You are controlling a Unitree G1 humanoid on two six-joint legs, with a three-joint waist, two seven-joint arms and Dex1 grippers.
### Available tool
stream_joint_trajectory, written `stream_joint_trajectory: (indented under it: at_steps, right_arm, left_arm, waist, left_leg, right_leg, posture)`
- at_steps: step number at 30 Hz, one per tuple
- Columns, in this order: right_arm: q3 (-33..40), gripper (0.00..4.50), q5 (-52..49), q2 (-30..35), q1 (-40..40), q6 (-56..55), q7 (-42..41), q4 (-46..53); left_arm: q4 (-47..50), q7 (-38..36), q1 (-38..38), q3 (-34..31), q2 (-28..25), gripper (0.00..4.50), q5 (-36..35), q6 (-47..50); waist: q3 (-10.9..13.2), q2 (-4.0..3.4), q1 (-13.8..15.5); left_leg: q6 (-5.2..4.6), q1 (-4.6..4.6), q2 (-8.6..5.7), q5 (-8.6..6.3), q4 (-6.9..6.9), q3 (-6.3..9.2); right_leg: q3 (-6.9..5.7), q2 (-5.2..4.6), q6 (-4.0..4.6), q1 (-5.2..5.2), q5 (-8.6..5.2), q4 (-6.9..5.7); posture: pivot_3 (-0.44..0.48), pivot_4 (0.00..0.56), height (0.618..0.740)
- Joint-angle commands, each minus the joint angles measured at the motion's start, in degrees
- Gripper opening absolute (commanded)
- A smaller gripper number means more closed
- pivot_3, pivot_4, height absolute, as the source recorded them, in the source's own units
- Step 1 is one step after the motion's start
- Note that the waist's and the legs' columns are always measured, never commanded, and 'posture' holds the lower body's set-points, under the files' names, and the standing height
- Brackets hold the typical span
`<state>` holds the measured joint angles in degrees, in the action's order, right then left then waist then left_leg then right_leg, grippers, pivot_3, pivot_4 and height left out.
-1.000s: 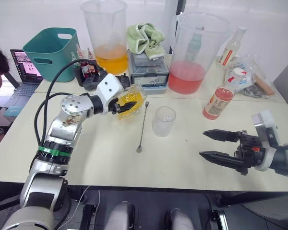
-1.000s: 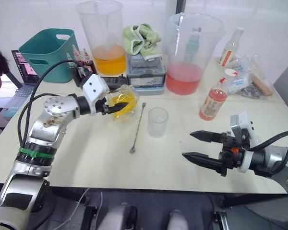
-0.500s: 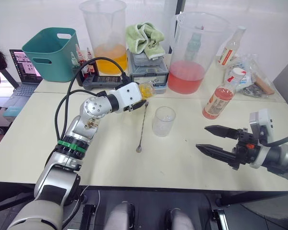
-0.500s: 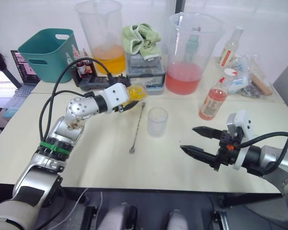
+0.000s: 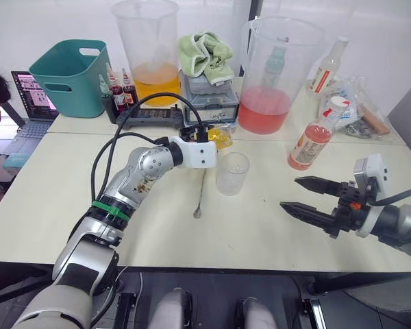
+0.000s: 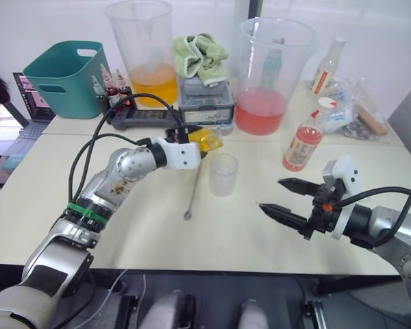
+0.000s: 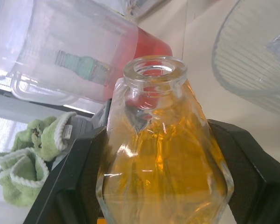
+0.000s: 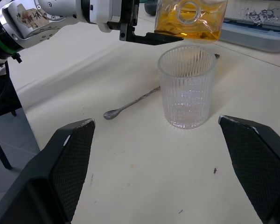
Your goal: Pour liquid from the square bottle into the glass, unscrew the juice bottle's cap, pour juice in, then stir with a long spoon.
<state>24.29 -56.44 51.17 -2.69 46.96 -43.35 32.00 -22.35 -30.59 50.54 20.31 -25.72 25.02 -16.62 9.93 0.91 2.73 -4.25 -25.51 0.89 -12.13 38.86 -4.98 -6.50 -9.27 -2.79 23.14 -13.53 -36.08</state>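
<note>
Head stereo views look down over the tabletop [image 5: 157,233]; both close wrist views share the glass [image 8: 186,86].

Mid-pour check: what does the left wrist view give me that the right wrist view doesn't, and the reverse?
Left wrist view alone: the square bottle close up, neck open with no stopper, yellow liquid inside, black fingers pressed on both flanks; also the pitcher of red liquid and green cloth. Right wrist view alone: the long spoon lying on the table beside the glass, which looks empty. Both share bottle and glass rim.
</note>
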Motion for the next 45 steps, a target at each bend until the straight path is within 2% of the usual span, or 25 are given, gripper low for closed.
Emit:
stream_joint_trajectory:
  at_steps: [1,11,29,45]
  right_arm:
    - [0.3,4.5,-0.2,-0.1,-1.2,-0.9,0.5,0.7]
    - [-0.2,4.5,0.5,-0.3,-1.3,-1.7,0.4,0.0]
    - [-0.4,4.5,3.1,-0.7,0.1,-4.3,-2.4,-1.8]
    - [-0.9,4.5,4.0,-1.1,-0.4,-4.3,-2.8,-1.8]
  left_arm:
    - [3.0,4.6,3.7,-1.2,-0.2,2.77,2.3,-3.8]
    - [2.9,11.4,4.3,1.0,-1.7,2.77,12.0,-8.2]
    - [3.9,19.1,4.6,2.0,-2.9,2.77,22.3,-10.8]
    - [4.1,20.8,4.7,2.0,-2.4,2.77,24.7,-10.9]
  waist:
    - [0.0,0.0,-0.1]
    - [0.0,0.0,-0.1]
    - [0.0,0.0,-0.1]
    - [0.0,0.0,-0.2]
  left_leg:
    - [0.0,0.0,0.0,0.0,0.0,0.0]
    - [-0.01,-0.01,0.0,0.0,0.01,0.0]
    - [0.0,-0.01,0.0,0.0,0.04,0.0]
    - [0.0,-0.01,-0.01,0.0,0.06,0.0]
  right_leg:
    - [0.0,0.0,0.0,0.0,0.0,0.0]
    - [0.0,-0.01,0.0,0.01,0.0,-0.01]
    - [0.0,-0.01,-0.01,0.01,0.01,-0.03]
    - [0.0,-0.01,-0.01,0.01,0.01,-0.07]
  posture:
    - [0.0,0.15,0.736]
    - [0.0,0.15,0.736]
    - [0.0,0.15,0.736]
    - [0.0,0.15,0.736]
